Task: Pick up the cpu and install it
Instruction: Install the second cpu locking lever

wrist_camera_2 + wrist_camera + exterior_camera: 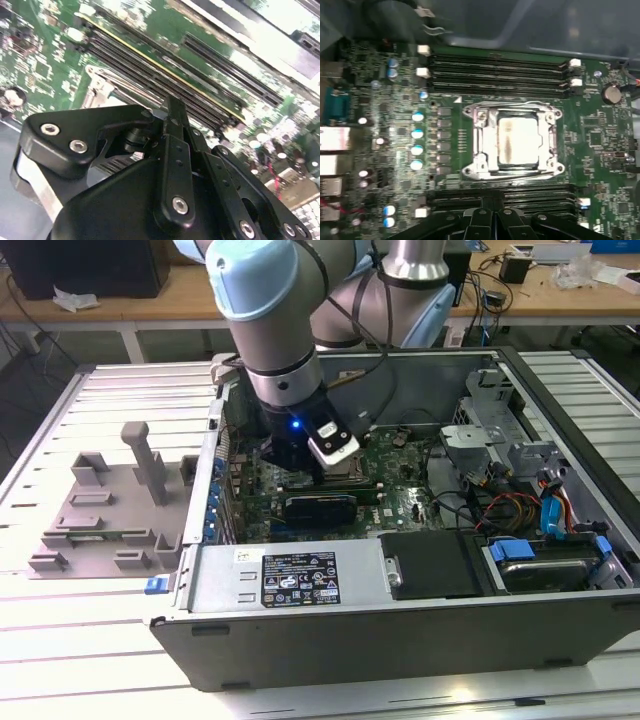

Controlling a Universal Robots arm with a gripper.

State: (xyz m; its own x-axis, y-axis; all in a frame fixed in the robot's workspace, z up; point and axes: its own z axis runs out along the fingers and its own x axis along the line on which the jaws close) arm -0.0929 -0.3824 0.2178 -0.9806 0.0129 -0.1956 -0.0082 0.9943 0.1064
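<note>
We've got the cpu [517, 140] sitting in the metal-framed socket [480, 145] on the green motherboard [600, 135], inside the open pc case [300, 585]. The gripper [492, 212] hovers just above the board near the socket, and its claw is shut.

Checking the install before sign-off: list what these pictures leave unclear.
- Whether the cpu lies fully flat in the socket: first wrist view, too blurred.
- Gripper fingertips: second wrist view, hidden by its own black linkage.
- Socket in the exterior view: hidden behind the arm.
</note>
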